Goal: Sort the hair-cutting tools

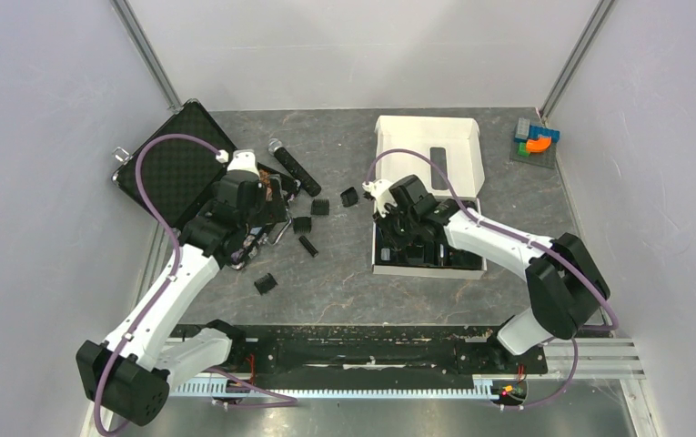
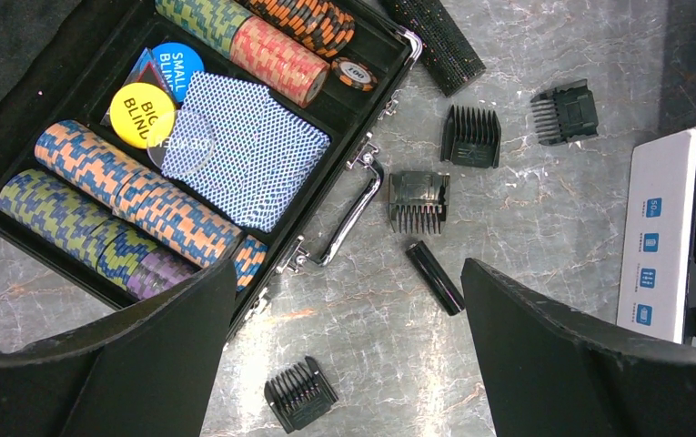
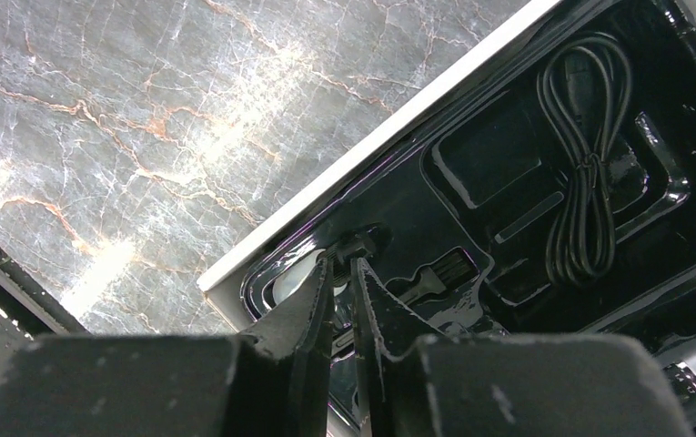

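Several black comb attachments lie loose on the table: one below my left gripper, others at mid-table, and a black cylinder. The left gripper hovers open and empty beside the poker case. My right gripper reaches into the black tray of the white box. Its jaws are nearly together on a small black ribbed piece beside something white; I cannot tell what that piece is.
The open poker chip case with chips and cards fills the left. A microphone lies behind the combs. The tray holds a coiled cable and a small brush. Coloured blocks sit at the far right.
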Controlling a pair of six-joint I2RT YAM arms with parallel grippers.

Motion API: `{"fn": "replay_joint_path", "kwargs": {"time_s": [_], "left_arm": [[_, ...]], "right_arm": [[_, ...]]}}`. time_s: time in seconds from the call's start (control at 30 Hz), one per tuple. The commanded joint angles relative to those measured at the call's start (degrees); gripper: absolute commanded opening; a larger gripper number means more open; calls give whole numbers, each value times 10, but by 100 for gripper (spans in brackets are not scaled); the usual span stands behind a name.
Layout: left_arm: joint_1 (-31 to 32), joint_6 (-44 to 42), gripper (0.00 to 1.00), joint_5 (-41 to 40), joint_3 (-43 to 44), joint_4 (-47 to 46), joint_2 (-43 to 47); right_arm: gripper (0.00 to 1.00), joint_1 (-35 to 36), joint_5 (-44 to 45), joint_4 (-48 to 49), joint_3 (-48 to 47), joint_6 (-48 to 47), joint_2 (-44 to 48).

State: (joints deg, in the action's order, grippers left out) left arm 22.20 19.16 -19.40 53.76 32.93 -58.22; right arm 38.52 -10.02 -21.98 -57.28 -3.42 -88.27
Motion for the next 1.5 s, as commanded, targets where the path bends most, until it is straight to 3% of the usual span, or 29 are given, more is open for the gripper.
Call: {"fn": "replay_joint_path", "kwargs": {"time_s": [0.0,0.33,0.6,0.77,1.1,1.47], "left_arm": [[-3,-27,100,3,16,-6,-3],[-5,-27,100,15,16,-5,-13],[-5,-22,100,26,19,-3,-20],[-5,-3,100,45,16,-3,-24],[-5,32,100,72,27,31,-79],[0,121,100,136,23,37,-169]], "right_arm": [[13,6,7,12,14,7,-5],[3,15,48,29,38,8,-28],[10,28,75,22,18,16,-3],[22,28,77,23,0,28,59],[74,17,234,50,42,41,202],[85,10,238,67,105,78,219]]}}
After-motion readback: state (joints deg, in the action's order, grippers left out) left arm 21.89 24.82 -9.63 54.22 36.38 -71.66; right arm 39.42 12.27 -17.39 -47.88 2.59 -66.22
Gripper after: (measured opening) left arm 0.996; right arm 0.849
